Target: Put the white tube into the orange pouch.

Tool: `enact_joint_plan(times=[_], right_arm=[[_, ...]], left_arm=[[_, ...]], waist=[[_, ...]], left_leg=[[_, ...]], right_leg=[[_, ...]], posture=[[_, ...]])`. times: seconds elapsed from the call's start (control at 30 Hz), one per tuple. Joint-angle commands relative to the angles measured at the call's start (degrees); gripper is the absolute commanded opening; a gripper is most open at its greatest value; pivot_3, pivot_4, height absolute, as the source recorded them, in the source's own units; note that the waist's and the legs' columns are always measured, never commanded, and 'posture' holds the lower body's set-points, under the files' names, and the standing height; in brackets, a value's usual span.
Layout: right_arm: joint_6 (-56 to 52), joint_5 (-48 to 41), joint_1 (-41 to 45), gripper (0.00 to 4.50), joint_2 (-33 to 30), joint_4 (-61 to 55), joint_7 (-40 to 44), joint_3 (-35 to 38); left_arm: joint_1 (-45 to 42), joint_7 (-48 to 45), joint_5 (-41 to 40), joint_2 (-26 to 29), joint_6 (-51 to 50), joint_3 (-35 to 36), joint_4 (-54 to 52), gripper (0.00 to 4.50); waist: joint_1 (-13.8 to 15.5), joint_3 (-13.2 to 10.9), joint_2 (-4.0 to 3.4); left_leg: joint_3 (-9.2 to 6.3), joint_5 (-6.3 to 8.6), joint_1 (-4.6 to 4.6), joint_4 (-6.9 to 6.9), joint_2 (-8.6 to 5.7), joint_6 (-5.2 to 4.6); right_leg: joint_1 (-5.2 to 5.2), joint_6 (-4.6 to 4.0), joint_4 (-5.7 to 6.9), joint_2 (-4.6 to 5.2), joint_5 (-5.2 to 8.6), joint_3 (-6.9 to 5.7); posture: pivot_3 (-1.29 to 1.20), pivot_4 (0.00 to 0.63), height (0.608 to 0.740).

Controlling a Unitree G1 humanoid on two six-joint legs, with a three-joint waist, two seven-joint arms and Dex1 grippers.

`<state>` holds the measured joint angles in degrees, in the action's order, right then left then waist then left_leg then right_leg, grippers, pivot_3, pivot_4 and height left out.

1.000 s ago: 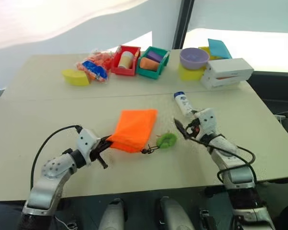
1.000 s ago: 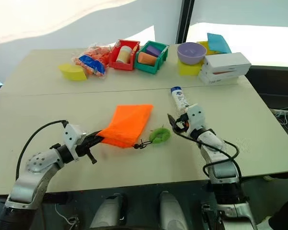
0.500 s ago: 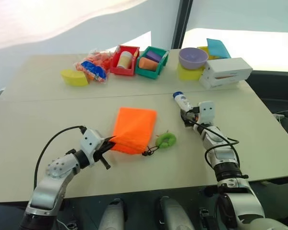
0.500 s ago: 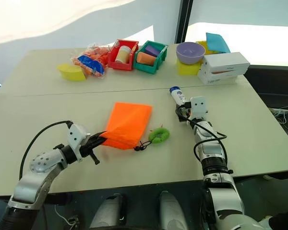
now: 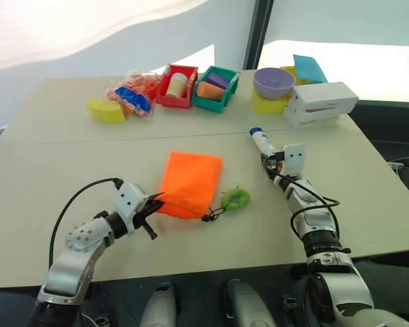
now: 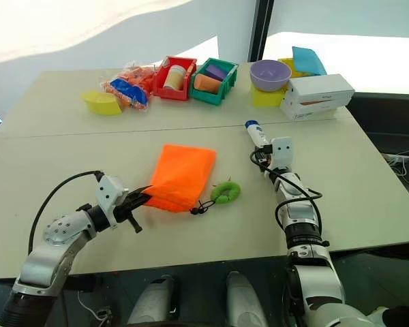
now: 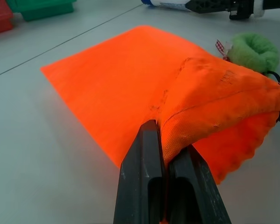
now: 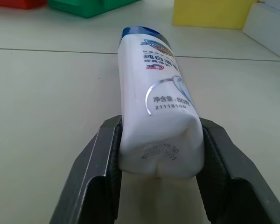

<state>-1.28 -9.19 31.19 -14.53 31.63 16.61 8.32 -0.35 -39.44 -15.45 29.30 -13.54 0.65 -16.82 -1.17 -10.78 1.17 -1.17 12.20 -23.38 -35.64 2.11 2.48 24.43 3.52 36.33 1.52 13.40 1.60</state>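
Note:
The orange pouch (image 5: 189,182) lies flat in the middle of the table, its black cord ending at a lime-green ring (image 5: 236,199). My left gripper (image 5: 153,204) is shut on the pouch's near left edge, and the fabric is pinched and lifted between the fingers (image 7: 144,154). The white tube (image 5: 261,141), blue cap pointing away, lies to the right of the pouch. My right gripper (image 5: 269,160) is at its near end. In the right wrist view both fingers (image 8: 102,154) press against the sides of the white tube (image 8: 154,98).
Along the far edge stand a yellow object (image 5: 107,110), a crinkly snack bag (image 5: 133,95), a red bin (image 5: 179,85), a green bin (image 5: 217,88), a purple bowl (image 5: 275,82) on a yellow block, and a long white box (image 5: 322,103).
My right gripper moved forward to the tube and its fingers came together on the tube's near end. The tube shifted slightly away. My left gripper kept its hold on the pouch.

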Motion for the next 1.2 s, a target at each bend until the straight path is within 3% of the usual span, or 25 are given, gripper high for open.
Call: enact_joint_plan(times=[0.03, 0.17, 0.33, 0.5, 0.6, 0.93, 1.2], right_arm=[[0.9, -1.3, -2.0, 1.66, -0.7, -8.1, 2.8, -0.2], [-2.1, -5.3, -9.9, 1.66, -3.5, -22.7, 10.9, -1.5], [-15.0, -17.7, -24.5, 1.66, -12.7, -47.4, 25.8, -5.0], [-25.9, -26.0, -34.5, 1.66, -21.3, -62.3, 32.4, -7.8], [-28.8, -27.2, -35.6, 1.66, -22.5, -66.1, 32.5, -10.2], [-32.7, -21.4, -29.7, 1.66, -16.3, -65.9, 24.0, -19.9], [-29.0, -15.4, -30.5, 1.66, -12.7, -63.0, 17.9, -19.5]], left_arm=[[-0.7, -0.2, -0.4, -0.1, 0.4, 0.1, -0.7, 0.0], [-1.4, -0.7, -2.4, -0.2, -1.7, 0.8, -0.8, 0.0], [-3.9, -1.9, -5.7, 0.6, -5.9, 2.0, -0.3, 0.0], [-7.4, -3.5, -9.8, 1.3, -10.5, 3.2, 0.8, 0.0], [-9.1, -4.2, -11.4, 1.8, -12.6, 3.2, 1.1, 0.0], [-12.0, -7.0, -13.2, 3.5, -17.6, 1.1, -1.3, 0.0], [-12.2, -7.0, -14.5, 3.6, -19.8, 0.8, -3.9, 0.0]], waist=[[0.0, 0.0, 0.0], [0.4, 0.0, -0.02], [0.4, 0.0, -0.03], [0.2, 0.0, -0.02], [0.1, 0.0, 0.0], [0.5, 0.0, 0.04], [0.4, 0.0, 0.05]], left_leg=[[0.0, 0.0, 0.0, 0.0, 0.0, 0.0], [-0.01, 0.0, -0.01, 0.02, 0.0, 0.0], [-0.02, 0.0, -0.02, -0.01, 0.0, 0.0], [-0.04, 0.01, 0.04, -0.05, 0.03, 0.01], [-0.04, 0.01, 0.04, -0.11, 0.04, 0.01], [-0.04, 0.02, -0.1, -0.25, 0.0, 0.03], [-0.04, 0.02, -0.12, -0.26, 0.0, 0.03]], right_leg=[[0.0, 0.0, 0.0, 0.0, 0.0, 0.0], [0.0, 0.06, 0.0, 0.01, 0.04, 0.0], [-0.01, 0.24, 0.0, 0.02, 0.17, 0.0], [-0.03, 0.23, 0.02, -0.01, 0.18, 0.0], [-0.03, 0.21, 0.02, -0.02, 0.18, -0.02], [-0.02, 0.21, -0.06, 0.04, 0.18, -0.04], [-0.02, 0.21, -0.08, 0.04, 0.18, -0.04]], posture=[[0.0, 0.15, 0.74], [0.0, 0.15, 0.74], [0.0, 0.15, 0.74], [0.0, 0.15, 0.74], [0.0, 0.15, 0.74], [0.0, 0.15, 0.74], [0.0, 0.15, 0.74]])
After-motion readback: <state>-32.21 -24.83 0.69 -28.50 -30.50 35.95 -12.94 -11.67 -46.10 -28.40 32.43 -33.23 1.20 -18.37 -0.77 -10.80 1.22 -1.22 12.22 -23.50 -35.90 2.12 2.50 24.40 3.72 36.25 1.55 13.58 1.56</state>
